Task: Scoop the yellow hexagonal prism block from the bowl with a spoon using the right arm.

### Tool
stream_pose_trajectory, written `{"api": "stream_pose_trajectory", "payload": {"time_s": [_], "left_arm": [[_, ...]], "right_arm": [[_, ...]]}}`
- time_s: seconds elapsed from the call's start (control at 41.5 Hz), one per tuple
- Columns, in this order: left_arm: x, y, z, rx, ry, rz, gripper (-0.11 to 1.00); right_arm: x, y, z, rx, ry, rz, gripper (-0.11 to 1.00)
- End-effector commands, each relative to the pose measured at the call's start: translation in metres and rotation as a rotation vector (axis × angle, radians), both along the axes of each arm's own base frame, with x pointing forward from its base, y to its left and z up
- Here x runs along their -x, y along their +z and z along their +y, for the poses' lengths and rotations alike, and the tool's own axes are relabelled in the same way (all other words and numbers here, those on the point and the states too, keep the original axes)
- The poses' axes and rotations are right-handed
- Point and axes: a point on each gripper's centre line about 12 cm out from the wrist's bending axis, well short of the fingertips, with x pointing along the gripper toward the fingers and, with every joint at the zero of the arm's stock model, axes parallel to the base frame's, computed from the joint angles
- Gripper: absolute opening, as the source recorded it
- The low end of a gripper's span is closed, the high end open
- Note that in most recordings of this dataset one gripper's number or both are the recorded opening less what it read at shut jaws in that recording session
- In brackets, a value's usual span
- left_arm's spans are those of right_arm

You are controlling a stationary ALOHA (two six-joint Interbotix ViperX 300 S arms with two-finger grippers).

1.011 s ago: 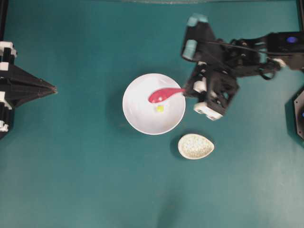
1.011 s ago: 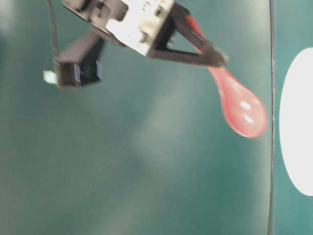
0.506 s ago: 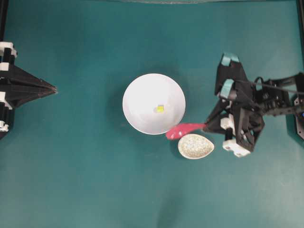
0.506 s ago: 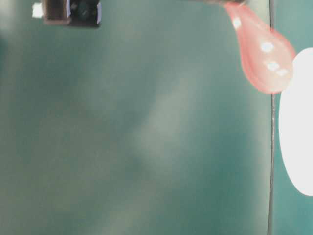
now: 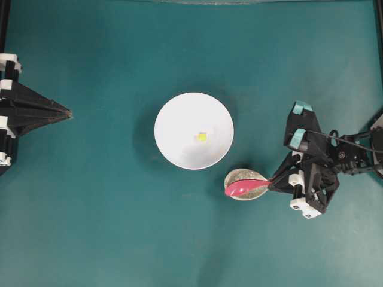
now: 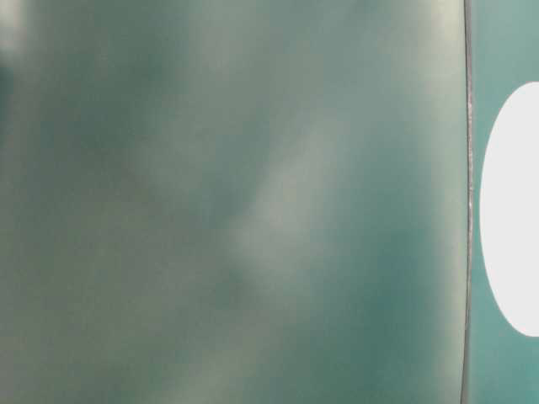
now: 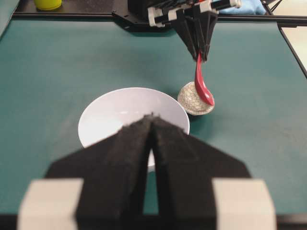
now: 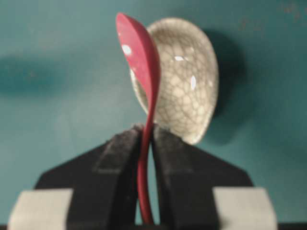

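Note:
The yellow hexagonal prism block (image 5: 202, 137) lies inside the white bowl (image 5: 173, 119) at mid-table. My right gripper (image 5: 270, 183) is shut on the handle of the pink-red spoon (image 5: 244, 188), right of and below the bowl. The spoon's scoop hangs over the small speckled dish (image 5: 234, 177). In the right wrist view the spoon (image 8: 141, 62) stands on edge between the fingers, its scoop in front of the dish (image 8: 184, 81). My left gripper (image 5: 68, 112) is shut with nothing in it at the far left edge. In the left wrist view its gripper (image 7: 152, 116) points at the bowl (image 7: 103, 117).
The green table surface (image 5: 108, 227) stretches all round the bowl. The table-level view shows only blurred green and a slice of the bowl (image 6: 509, 210) at its right edge. A black frame rail (image 7: 72, 16) runs along the table's far side.
My right gripper carried the spoon from above the bowl, down and to the right, and its scoop now hangs over the speckled dish. The yellow block stayed in the bowl. The left arm held still.

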Motion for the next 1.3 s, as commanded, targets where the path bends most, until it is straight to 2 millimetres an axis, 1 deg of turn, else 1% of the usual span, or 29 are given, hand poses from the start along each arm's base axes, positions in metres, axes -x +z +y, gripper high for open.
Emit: {"api": "stream_pose_trajectory", "payload": {"time_s": [0.0,0.169,0.53,0.65,0.674,0.818,0.939,1.131,1.276], "left_arm": [[-0.003,0.009,0.000,-0.003,0.001,-0.018,0.02],[-0.003,0.009,0.000,-0.003,0.001,-0.020,0.02],[-0.003,0.009,0.000,-0.003,0.001,-0.020,0.02],[-0.003,0.010,0.000,-0.003,0.001,-0.021,0.02],[-0.003,0.010,0.000,-0.003,0.001,-0.021,0.02],[-0.003,0.009,0.000,-0.003,0.001,-0.021,0.02],[-0.003,0.009,0.000,-0.003,0.001,-0.021,0.02],[-0.003,0.011,0.000,-0.002,0.001,-0.026,0.02],[-0.003,0.010,0.000,-0.002,0.001,-0.025,0.02]], "right_arm": [[-0.003,0.001,0.002,-0.005,-0.003,-0.014,0.10],[-0.004,-0.009,0.002,-0.005,-0.009,0.025,0.10],[-0.005,-0.006,0.002,-0.013,-0.014,0.018,0.11],[-0.004,-0.003,0.002,-0.014,-0.013,0.007,0.20],[-0.003,-0.003,0.002,-0.013,-0.012,0.005,0.24],[-0.002,0.000,0.001,-0.003,-0.002,-0.008,0.40],[0.000,0.003,0.001,0.013,0.016,-0.020,0.47],[0.004,0.007,0.000,0.026,0.030,-0.042,0.47],[0.005,0.008,-0.001,0.074,0.071,-0.074,0.47]]}}
